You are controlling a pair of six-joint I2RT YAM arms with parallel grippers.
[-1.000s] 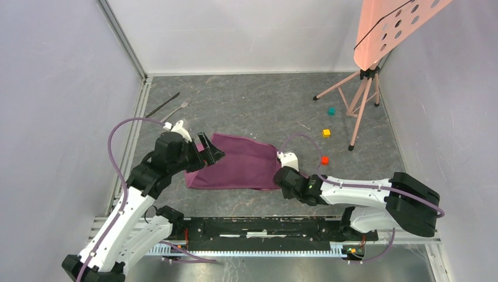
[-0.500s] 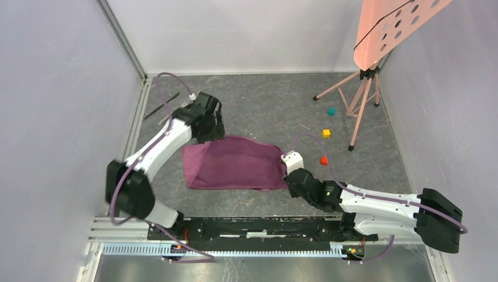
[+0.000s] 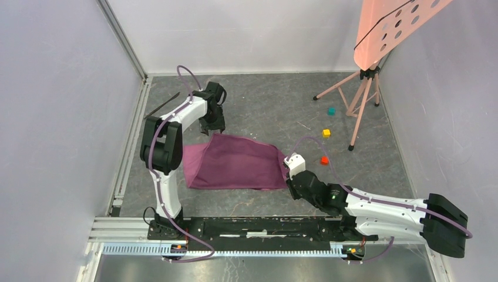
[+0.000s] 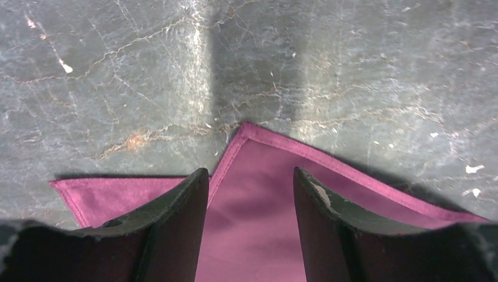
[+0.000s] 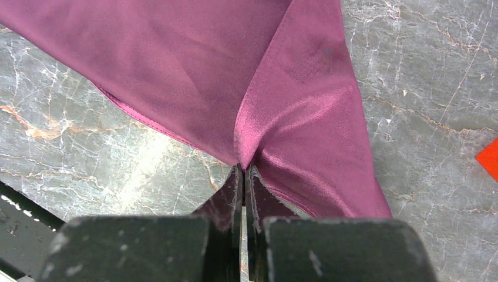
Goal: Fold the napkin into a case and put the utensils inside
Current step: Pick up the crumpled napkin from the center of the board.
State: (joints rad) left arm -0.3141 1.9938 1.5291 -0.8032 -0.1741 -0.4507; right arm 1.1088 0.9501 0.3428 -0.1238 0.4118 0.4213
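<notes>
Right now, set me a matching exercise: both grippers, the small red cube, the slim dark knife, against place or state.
1 left gripper
2 right gripper
3 small red cube
4 slim dark knife

A shut on the plum-purple fabric napkin
B by the left wall
C open over a napkin corner
D lying right of the napkin

Pairs: 1-C, 2-A, 3-D, 4-B

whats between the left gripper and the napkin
Nothing in the gap: the left wrist view shows the open left gripper right above the far corner of the napkin, bare table beyond it.
</notes>
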